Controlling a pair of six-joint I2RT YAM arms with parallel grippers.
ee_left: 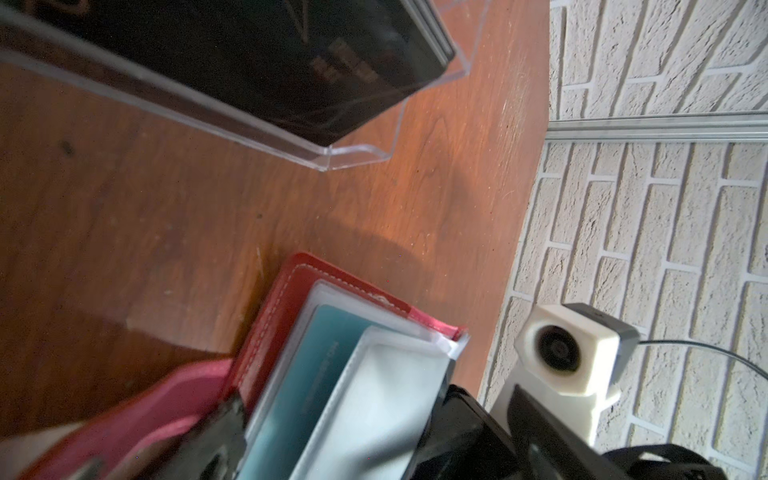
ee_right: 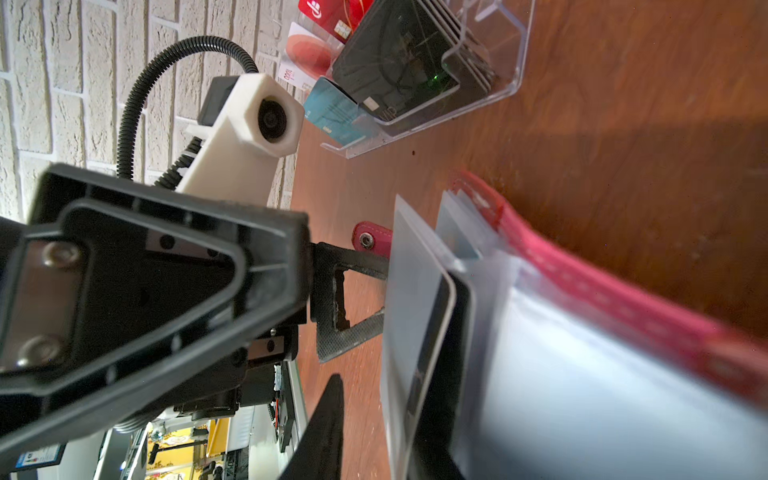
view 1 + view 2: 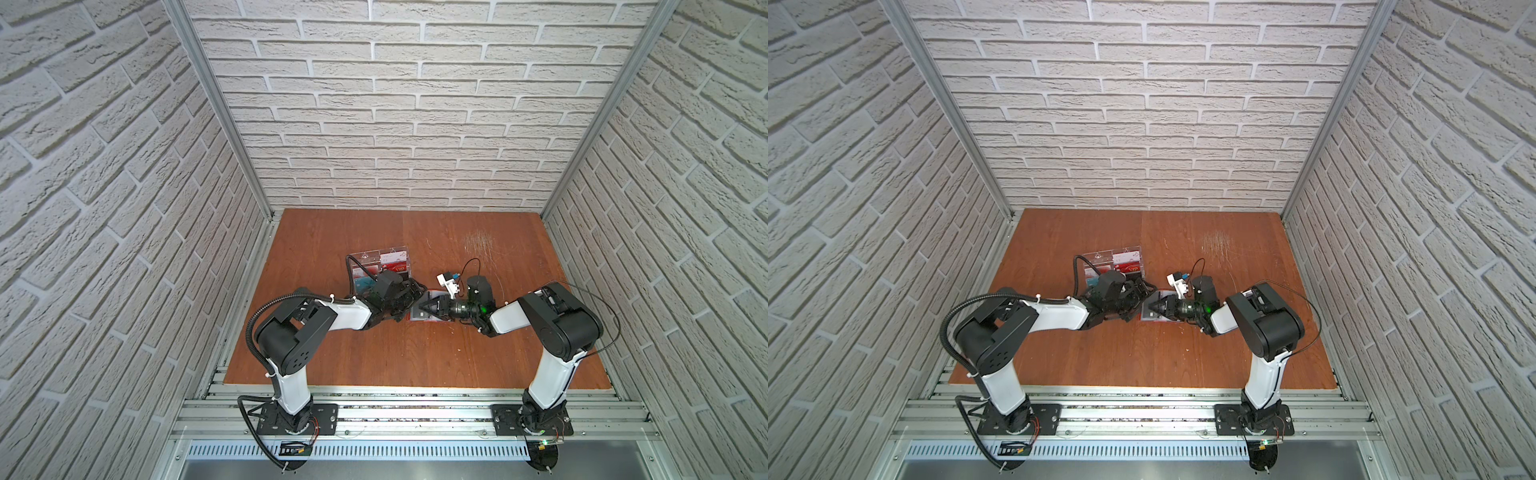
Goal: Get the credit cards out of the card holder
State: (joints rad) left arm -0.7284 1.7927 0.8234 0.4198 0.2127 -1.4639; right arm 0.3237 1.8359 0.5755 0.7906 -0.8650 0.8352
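The right tool (image 3: 422, 309) lies low over the table, its two black jaws narrowed to a thin wedge about the raised edge of a plastic sleeve; whether they truly pinch it, I cannot tell. In that sleeve sits a credit card (image 2: 451, 374), dark, thin and flat, with a rounded corner and a pale rim. The left tool (image 3: 415, 291) is spread wide, and one of its fingers (image 2: 332, 345), a hollow black frame with a rough woven texture, touches the card holder (image 1: 274, 328) from the opposite side. The holder lies open on the table between both tools: a red leather-like cover with pale stitching, and inside it cloudy translucent sleeves fanned up like pages. One sleeve shows a teal card (image 1: 299, 374). A small red strap tab (image 2: 372, 237) with a round metal snap sticks out flat. Near, but apart, stands a clear acrylic tray (image 1: 357, 153) with glossy walls, and a stack of black cards (image 1: 249, 54) leans in its compartment. The table (image 1: 124, 208) is reddish-brown wood with fine grain.
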